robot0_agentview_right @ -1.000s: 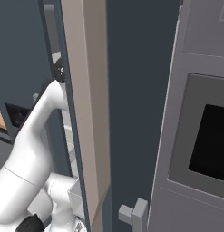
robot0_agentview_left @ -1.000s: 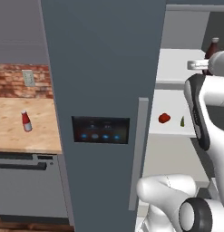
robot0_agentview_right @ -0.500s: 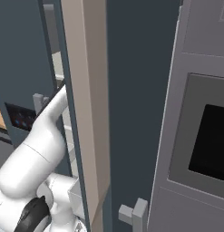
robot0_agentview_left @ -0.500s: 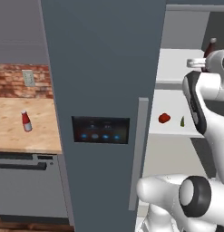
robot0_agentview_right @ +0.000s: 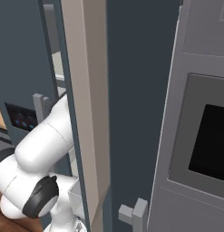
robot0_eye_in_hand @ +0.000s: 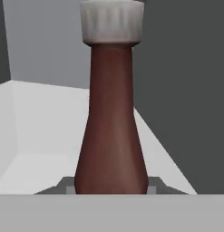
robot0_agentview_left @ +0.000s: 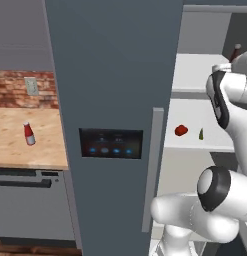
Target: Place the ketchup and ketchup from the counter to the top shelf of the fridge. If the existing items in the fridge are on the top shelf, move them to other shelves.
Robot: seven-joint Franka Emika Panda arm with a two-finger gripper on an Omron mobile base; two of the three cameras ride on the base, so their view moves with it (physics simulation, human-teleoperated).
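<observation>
A dark brownish-red ketchup [robot0_eye_in_hand: 111,127] with a white cap stands upright between my fingertips [robot0_eye_in_hand: 63,184]; my gripper [robot0_eye_in_hand: 111,186] is shut on its middle, below the neck. In the left base view this bottle [robot0_agentview_left: 237,50] pokes up behind my hand over the top shelf [robot0_agentview_left: 195,75] of the fridge [robot0_agentview_left: 115,75]. Whether it rests on the shelf I cannot tell. The bright red ketchup [robot0_agentview_left: 29,134] stands on the counter [robot0_agentview_left: 25,150] at the left. One shelf lower lie the existing items, a red lump [robot0_agentview_left: 181,130] and a tiny green thing [robot0_agentview_left: 201,134].
The fridge's closed left door with its black light panel [robot0_agentview_left: 111,144] and long handle [robot0_agentview_left: 152,165] stands between counter and open compartment. The tan inner side of the fridge's open right door and a grey oven front [robot0_agentview_right: 199,136] stand to the right. Brick wall backs the counter.
My arm has swung its elbow up and to the right; the hand with the dark bottle has edged slightly deeper over the top shelf. The grip is unchanged.
</observation>
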